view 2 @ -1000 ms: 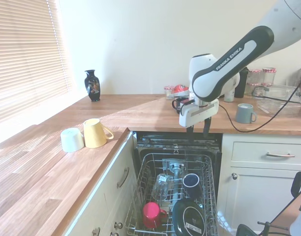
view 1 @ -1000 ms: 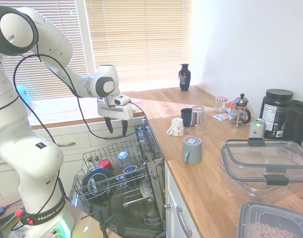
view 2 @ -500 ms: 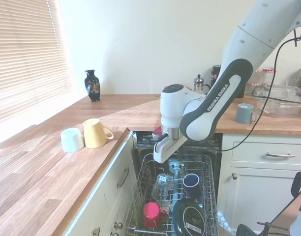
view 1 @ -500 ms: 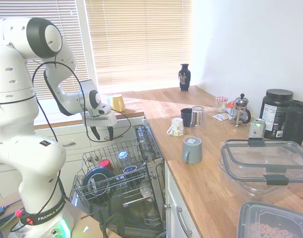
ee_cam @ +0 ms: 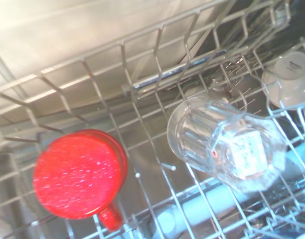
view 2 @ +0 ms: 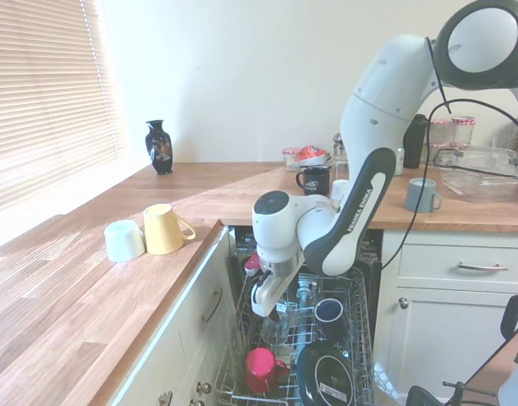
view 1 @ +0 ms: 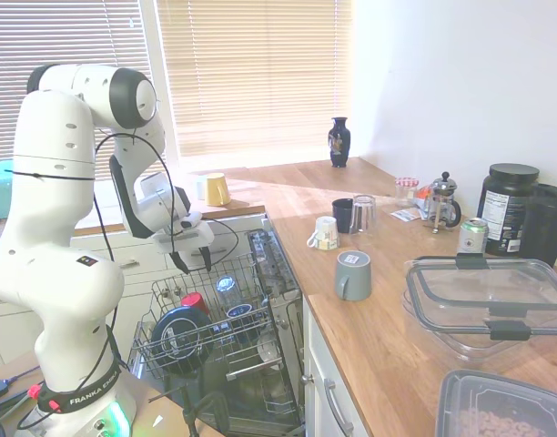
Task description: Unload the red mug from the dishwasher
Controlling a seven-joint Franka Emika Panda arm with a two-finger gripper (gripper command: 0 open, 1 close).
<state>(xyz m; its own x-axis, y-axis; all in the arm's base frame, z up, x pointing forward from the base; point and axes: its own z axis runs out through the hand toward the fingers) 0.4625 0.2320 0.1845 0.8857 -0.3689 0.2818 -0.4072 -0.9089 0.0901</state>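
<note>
- Gripper (view 1: 194, 264): hung above the near-window end of the wire rack (view 1: 253, 276), fingers (view 1: 207, 262) spread apart and gripping nothing, tips pointing down into the rack.
- Judged as the approach step: poised over the load, no contact made, grasp not yet begun.
- Red mug (ee_cam: 78, 173): sat in the rack directly below the wrist, apart from the fingers, in the lane against the rack's side wall.
- Stood upside down, speckled base facing up at the wrist camera and mouth down onto the wires; long axis close to vertical, perhaps tipped a little in the second exterior view.
- Handle seen jutting sideways low on the body, seemingly toward the dark round dish (view 2: 327, 377) alongside.
- Next move, as a judgement: called for lining up over the base, dropping straight down so the fingers straddled the wall clear of the handle, then closing and lifting upward along the mug's axis to clear the tines.
- Clear glass (ee_cam: 225, 144): lay just beside the mug, also inverted and tilted; likely to be knocked by a wide descent.
- Dishwasher (view 1: 271, 264): door down, rack pulled out and loaded.
- Farther off, yellow mug (view 2: 166, 228) rested upside down on the worktop.
</note>
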